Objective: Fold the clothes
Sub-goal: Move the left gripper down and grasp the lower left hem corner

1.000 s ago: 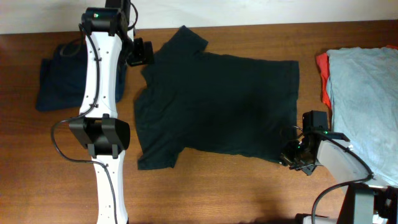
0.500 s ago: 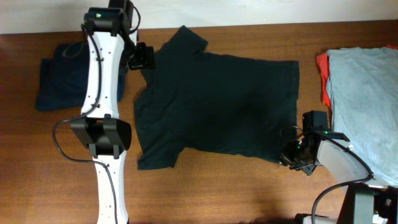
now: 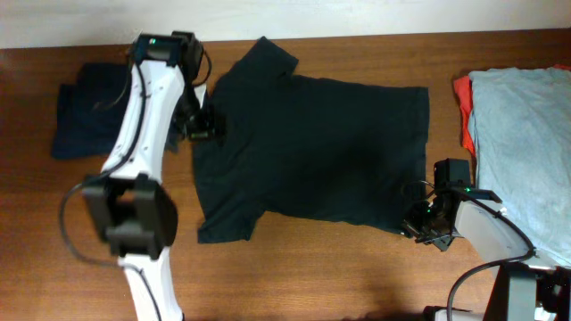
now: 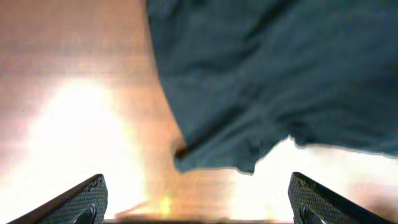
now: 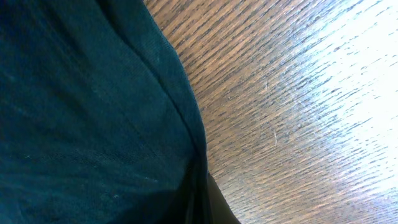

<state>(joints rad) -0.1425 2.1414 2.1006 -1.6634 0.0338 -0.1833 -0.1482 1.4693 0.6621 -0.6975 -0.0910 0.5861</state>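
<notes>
Left gripper [image 3: 203, 125] has slid along the collar-side edge of the black T-shirt [image 3: 312, 147] toward its middle, jaws wide apart, holding nothing; shirt spread flat, unfolded; first fold seemingly pending; next needs a pinch on that edge. Count: one grey-blue garment [image 3: 522, 143] right of shirt, over one red one [image 3: 461, 98]; one navy one [image 3: 80, 125] left; right gripper [image 3: 426, 223] at hem corner, grip undeterminable.

Dark T-shirt [image 4: 280, 74] edge over the wooden table [image 4: 81, 74], blurred.
Below the T-shirt's edge, the left gripper [image 4: 199, 205] had its fingertips [image 4: 81, 199] spread wide; glare washed the table beside it.
</notes>
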